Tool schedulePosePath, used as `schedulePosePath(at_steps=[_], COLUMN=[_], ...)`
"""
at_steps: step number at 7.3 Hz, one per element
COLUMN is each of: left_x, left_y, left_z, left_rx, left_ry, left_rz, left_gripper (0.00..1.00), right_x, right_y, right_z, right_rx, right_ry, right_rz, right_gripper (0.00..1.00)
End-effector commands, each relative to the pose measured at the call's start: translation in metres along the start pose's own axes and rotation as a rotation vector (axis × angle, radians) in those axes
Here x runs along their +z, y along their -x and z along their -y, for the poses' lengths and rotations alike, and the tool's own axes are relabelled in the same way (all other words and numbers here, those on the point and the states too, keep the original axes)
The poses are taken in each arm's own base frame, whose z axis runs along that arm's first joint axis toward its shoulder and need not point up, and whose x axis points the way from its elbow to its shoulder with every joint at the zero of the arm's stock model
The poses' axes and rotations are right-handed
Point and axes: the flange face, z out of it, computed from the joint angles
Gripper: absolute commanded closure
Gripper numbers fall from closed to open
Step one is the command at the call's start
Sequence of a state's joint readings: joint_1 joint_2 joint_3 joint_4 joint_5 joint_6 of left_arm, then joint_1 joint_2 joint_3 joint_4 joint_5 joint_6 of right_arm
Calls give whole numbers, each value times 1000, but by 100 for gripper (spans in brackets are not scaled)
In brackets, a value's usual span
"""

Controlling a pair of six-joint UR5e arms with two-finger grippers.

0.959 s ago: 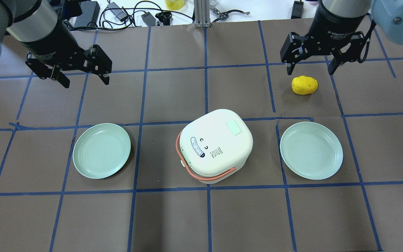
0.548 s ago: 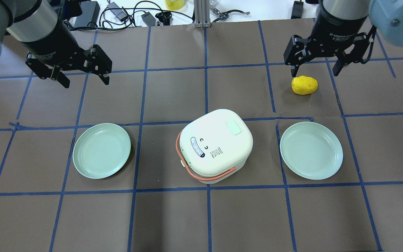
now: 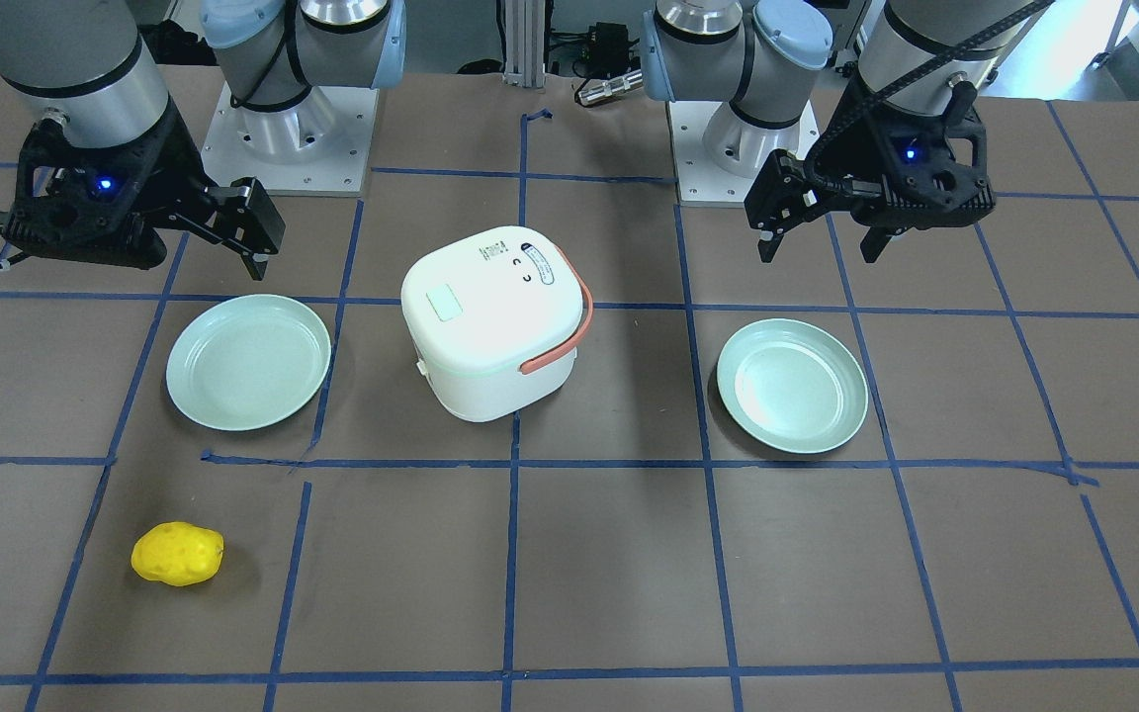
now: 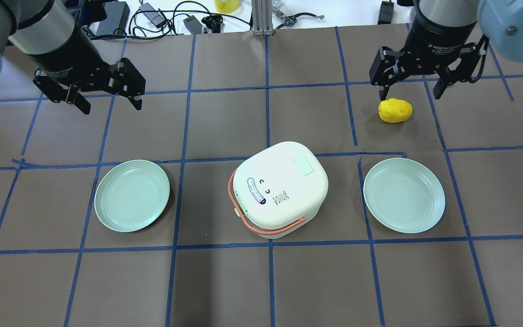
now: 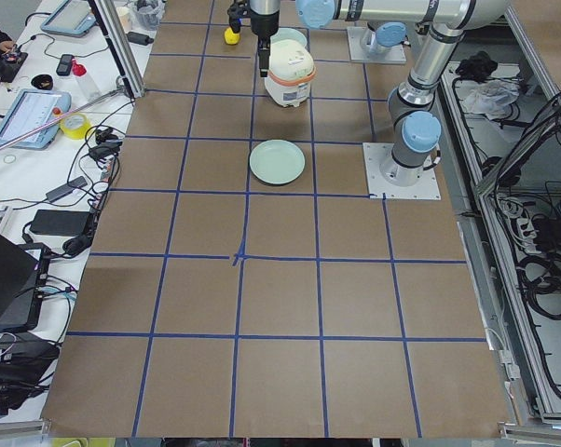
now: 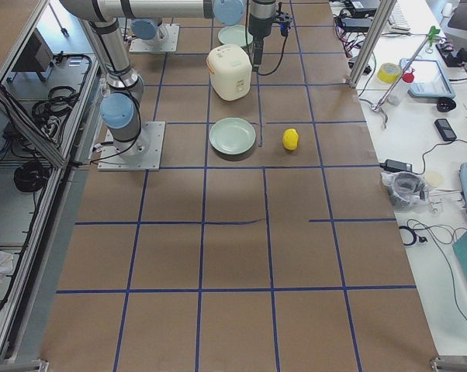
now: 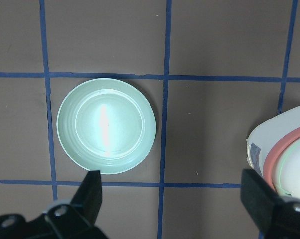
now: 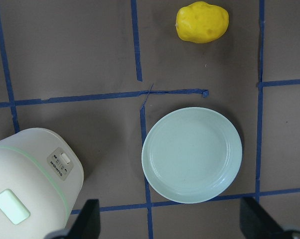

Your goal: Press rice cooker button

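Note:
The white rice cooker (image 4: 284,200) with an orange handle stands at the table's middle. Its pale mint button (image 4: 303,165) sits in the lid's top toward the far right, and also shows in the front view (image 3: 451,302) and the right wrist view (image 8: 11,206). My left gripper (image 4: 111,106) is open and empty, raised above the table at the far left. My right gripper (image 4: 410,96) is open and empty, raised at the far right. Both are well away from the cooker. The cooker's edge shows in the left wrist view (image 7: 284,154).
A mint plate (image 4: 132,195) lies left of the cooker and another (image 4: 404,195) lies right of it. A yellow potato-like object (image 4: 395,110) lies beyond the right plate. Cables and tools lie past the table's far edge.
My right gripper has shifted slightly to the right in the overhead view, still open. The left arm and the cooker have not moved.

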State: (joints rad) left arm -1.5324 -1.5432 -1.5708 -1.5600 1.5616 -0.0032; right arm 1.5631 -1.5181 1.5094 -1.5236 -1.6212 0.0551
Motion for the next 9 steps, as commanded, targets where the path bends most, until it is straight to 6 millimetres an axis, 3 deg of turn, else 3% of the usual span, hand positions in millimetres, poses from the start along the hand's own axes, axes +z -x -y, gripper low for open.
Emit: schedulePosePath(at_steps=[1,2,4,5,6,7,9], left_x=[0,0,0,0,0,0,0], left_y=[0,0,0,0,0,0,0], left_z=[0,0,0,0,0,0,0], left_rx=[0,0,0,0,0,0,-1], left_ry=[0,0,0,0,0,0,0], left_rz=[0,0,0,0,0,0,0], left_gripper=[0,0,0,0,0,0,0], right_x=[-1,-1,-1,-1,-1,1,4], right_y=[2,3,4,6,12,17,42], right_z=[1,1,1,0,-1,-2,-10], right_rx=[-1,-1,-3,-4,-6,-14,-40], right_ry=[-7,-9,-8,-6,1,8,26], right_rz=[8,15,22,37,77,89,98], right_gripper=[0,6,37,66,87,99,100])
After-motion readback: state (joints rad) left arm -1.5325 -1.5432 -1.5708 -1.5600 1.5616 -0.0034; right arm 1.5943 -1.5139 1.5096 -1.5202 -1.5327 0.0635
